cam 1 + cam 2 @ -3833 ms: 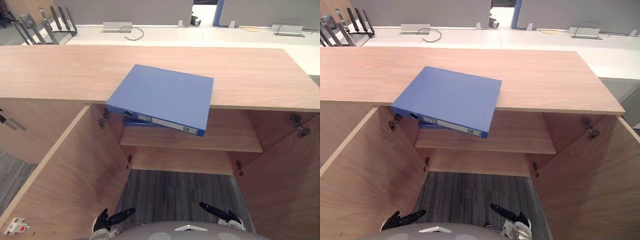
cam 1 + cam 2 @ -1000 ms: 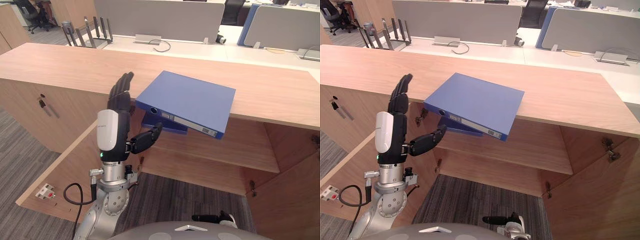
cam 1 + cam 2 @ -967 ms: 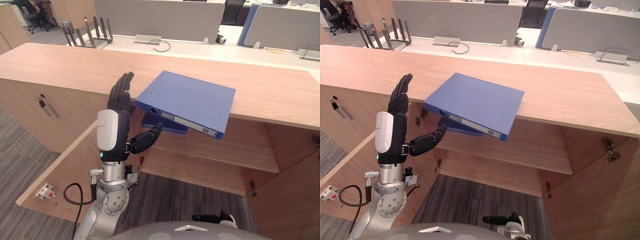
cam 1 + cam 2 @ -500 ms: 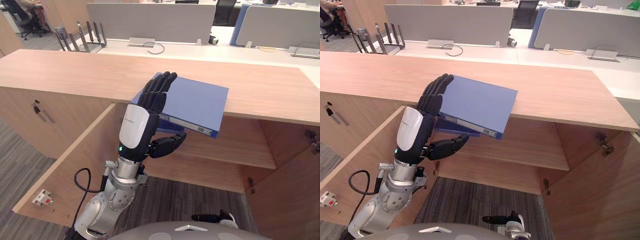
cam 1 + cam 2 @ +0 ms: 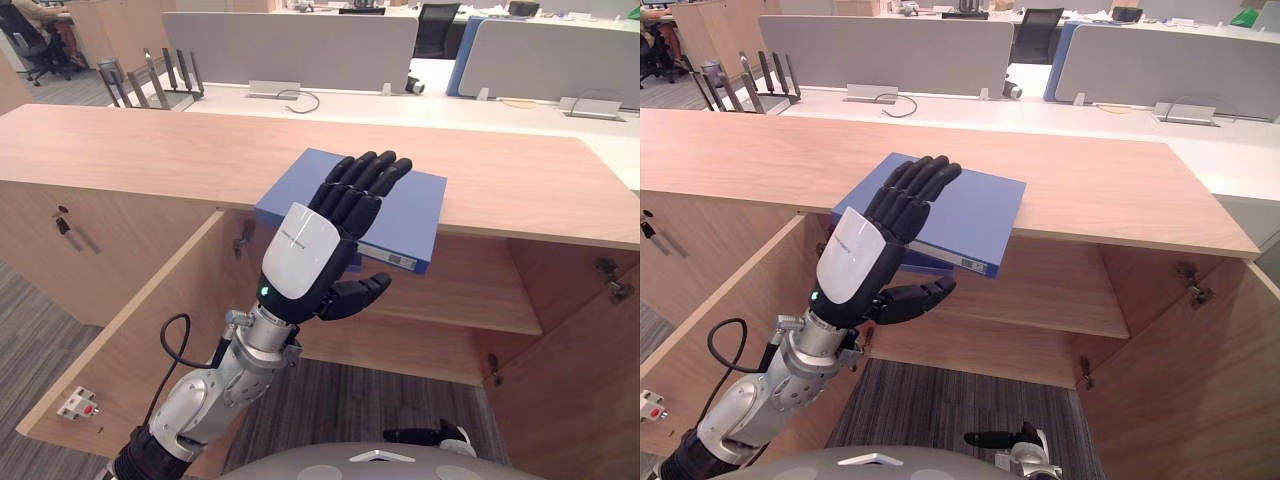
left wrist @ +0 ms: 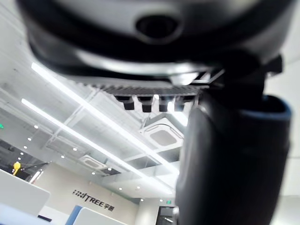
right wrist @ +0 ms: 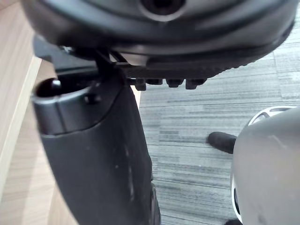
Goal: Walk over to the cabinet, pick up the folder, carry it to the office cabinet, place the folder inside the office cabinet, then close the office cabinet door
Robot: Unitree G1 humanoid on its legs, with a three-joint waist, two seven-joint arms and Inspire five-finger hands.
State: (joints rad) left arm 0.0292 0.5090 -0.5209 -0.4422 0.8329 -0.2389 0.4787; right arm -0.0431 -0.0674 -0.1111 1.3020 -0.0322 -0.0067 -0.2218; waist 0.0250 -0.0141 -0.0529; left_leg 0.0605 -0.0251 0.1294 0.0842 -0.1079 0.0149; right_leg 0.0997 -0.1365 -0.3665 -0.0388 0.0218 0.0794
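Black fingers of the left hand are held straight and spread over the top cover of the blue folder. The thumb is stuck out below the overhanging spine. Nothing is clamped yet, and contact with the cover cannot be confirmed.

Folder is laid flat and skewed on the wooden surface. Its spine side is hung out past the front edge, above the open cabinet.

Step in hand is judged to be the grasp for pick-up. To be done well:
- Fingers are to be pressed flat on the cover, the thumb brought up under the overhang, and the pinch closed across the spine side.
- Grip should be taken deep. A shallow pinch could let the folder droop or the cover flap open.
- Folder is best drawn off the edge toward the robot, not dragged sideways.

Edges and room:
- The front lip of the surface sits just behind the grip zone, so the thumb must be kept clear of it.
- The left door is swung open right beside the forearm, so elbow swing is likely limited there.
- The right door is open on the far side, well apart.
- The shelf looks bare but for another blue folder at the left, with room for the folder laid flat.

Right hand is hung low with fingers relaxed, nothing held.
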